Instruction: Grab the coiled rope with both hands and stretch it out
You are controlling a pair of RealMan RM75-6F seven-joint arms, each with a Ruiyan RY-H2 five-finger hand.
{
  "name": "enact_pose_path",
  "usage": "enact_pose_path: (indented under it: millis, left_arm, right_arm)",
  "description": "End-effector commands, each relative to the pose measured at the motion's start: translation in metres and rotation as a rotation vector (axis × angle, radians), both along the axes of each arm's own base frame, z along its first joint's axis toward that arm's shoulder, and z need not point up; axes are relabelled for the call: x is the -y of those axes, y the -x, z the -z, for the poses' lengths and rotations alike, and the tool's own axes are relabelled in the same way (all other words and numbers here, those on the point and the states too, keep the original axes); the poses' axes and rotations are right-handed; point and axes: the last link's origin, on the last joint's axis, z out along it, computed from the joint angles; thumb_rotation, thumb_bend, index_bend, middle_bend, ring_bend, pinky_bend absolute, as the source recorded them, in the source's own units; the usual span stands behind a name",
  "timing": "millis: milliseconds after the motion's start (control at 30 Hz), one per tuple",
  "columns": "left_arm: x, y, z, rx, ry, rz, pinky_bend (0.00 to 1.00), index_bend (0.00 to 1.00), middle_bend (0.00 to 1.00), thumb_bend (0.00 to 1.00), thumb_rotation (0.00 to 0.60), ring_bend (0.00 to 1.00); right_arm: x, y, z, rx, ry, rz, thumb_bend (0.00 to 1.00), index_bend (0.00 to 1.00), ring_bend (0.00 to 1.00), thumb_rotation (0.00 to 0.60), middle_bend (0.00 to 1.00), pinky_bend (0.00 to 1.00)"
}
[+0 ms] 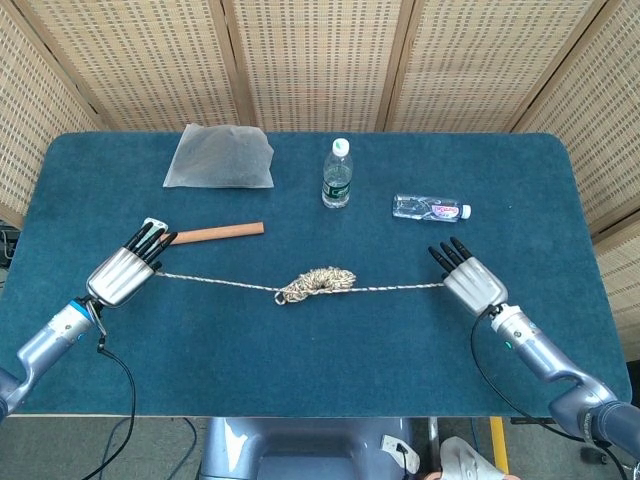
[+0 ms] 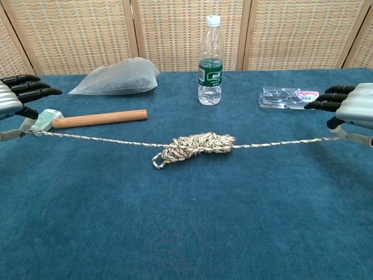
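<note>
A speckled beige rope runs taut across the blue table, with a small bundle of coils (image 1: 317, 281) (image 2: 196, 145) left at its middle. My left hand (image 1: 126, 268) (image 2: 17, 100) pinches the rope's left end under the thumb, the other fingers stretched forward. My right hand (image 1: 469, 279) (image 2: 351, 107) pinches the right end the same way. Both hands sit far apart, near the left and right sides of the table, and in the chest view each is partly cut off by the frame edge.
A wooden dowel (image 1: 212, 233) and a small green-white packet (image 2: 46, 119) lie just beyond my left hand. An upright water bottle (image 1: 338, 174), a lying bottle (image 1: 431, 208) and a grey bag (image 1: 220, 157) sit farther back.
</note>
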Motion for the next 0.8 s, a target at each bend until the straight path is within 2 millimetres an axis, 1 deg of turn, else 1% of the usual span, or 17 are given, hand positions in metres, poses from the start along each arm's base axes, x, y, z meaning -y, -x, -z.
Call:
enact_pose_path:
  millis: [33, 267, 300, 333, 367, 400, 433, 467, 500, 533, 567, 667, 800]
  left_arm:
    - [0.0, 0.0, 0.001, 0.0, 0.001, 0.0, 0.0, 0.83, 0.0, 0.48, 0.6, 0.0]
    - [0.001, 0.0, 0.001, 0.0, -0.002, 0.003, 0.0, 0.83, 0.0, 0.48, 0.6, 0.0]
    - [0.001, 0.001, 0.0, -0.003, -0.002, 0.004, 0.0, 0.83, 0.0, 0.48, 0.6, 0.0]
    - [0.001, 0.001, 0.0, -0.004, 0.0, 0.005, 0.0, 0.82, 0.0, 0.47, 0.6, 0.0]
    - [0.001, 0.001, 0.0, -0.004, 0.001, 0.004, 0.0, 0.71, 0.0, 0.41, 0.6, 0.0]
    - [0.002, 0.002, -0.001, 0.0, 0.005, 0.001, 0.0, 0.51, 0.0, 0.3, 0.6, 0.0]
    - [0.002, 0.002, -0.002, 0.009, 0.006, -0.005, 0.0, 0.34, 0.0, 0.2, 0.6, 0.0]
    - [0.003, 0.002, -0.003, 0.035, 0.008, -0.015, 0.0, 0.13, 0.0, 0.08, 0.6, 0.0]
    - [0.003, 0.001, -0.005, 0.074, 0.004, -0.027, 0.0, 0.02, 0.0, 0.02, 0.6, 0.0]
    - [0.004, 0.001, -0.009, 0.114, -0.001, -0.039, 0.0, 0.0, 0.0, 0.0, 0.6, 0.0]
    - [0.005, 0.0, -0.011, 0.135, -0.004, -0.044, 0.0, 0.0, 0.0, 0.0, 0.6, 0.0]
    - [0.007, -0.002, -0.021, 0.233, -0.023, -0.064, 0.0, 0.0, 0.0, 0.0, 0.6, 0.0]
    - [0.016, -0.003, -0.041, 0.393, -0.058, -0.096, 0.0, 0.0, 0.0, 0.0, 0.6, 0.0]
  right_arm:
    - [0.0, 0.001, 0.001, 0.0, 0.0, 0.0, 0.57, 0.62, 0.0, 0.6, 0.0, 0.0]
    - [-0.001, 0.001, 0.004, 0.009, -0.001, 0.003, 0.57, 0.62, 0.0, 0.6, 0.0, 0.0]
    - [-0.002, 0.001, 0.004, 0.012, -0.002, 0.006, 0.57, 0.61, 0.0, 0.6, 0.0, 0.0]
    - [-0.002, 0.001, 0.004, 0.017, -0.001, 0.011, 0.55, 0.55, 0.0, 0.6, 0.0, 0.0]
    - [-0.003, 0.001, 0.004, 0.02, 0.001, 0.015, 0.5, 0.48, 0.0, 0.6, 0.0, 0.0]
    - [-0.003, 0.002, 0.003, 0.028, 0.01, 0.026, 0.39, 0.34, 0.0, 0.6, 0.0, 0.0]
    - [-0.003, 0.002, 0.002, 0.034, 0.017, 0.033, 0.23, 0.19, 0.0, 0.6, 0.0, 0.0]
    - [-0.004, 0.001, 0.001, 0.05, 0.03, 0.044, 0.14, 0.12, 0.0, 0.6, 0.0, 0.0]
    - [-0.006, -0.001, -0.002, 0.069, 0.045, 0.051, 0.05, 0.04, 0.0, 0.6, 0.0, 0.0]
    - [-0.008, -0.005, -0.005, 0.09, 0.059, 0.054, 0.02, 0.01, 0.0, 0.6, 0.0, 0.0]
    - [-0.009, -0.006, -0.008, 0.102, 0.068, 0.054, 0.01, 0.0, 0.0, 0.6, 0.0, 0.0]
    - [-0.015, -0.013, -0.019, 0.161, 0.1, 0.056, 0.0, 0.0, 0.0, 0.6, 0.0, 0.0]
    - [-0.031, -0.016, -0.04, 0.25, 0.15, 0.062, 0.0, 0.0, 0.0, 0.6, 0.0, 0.0]
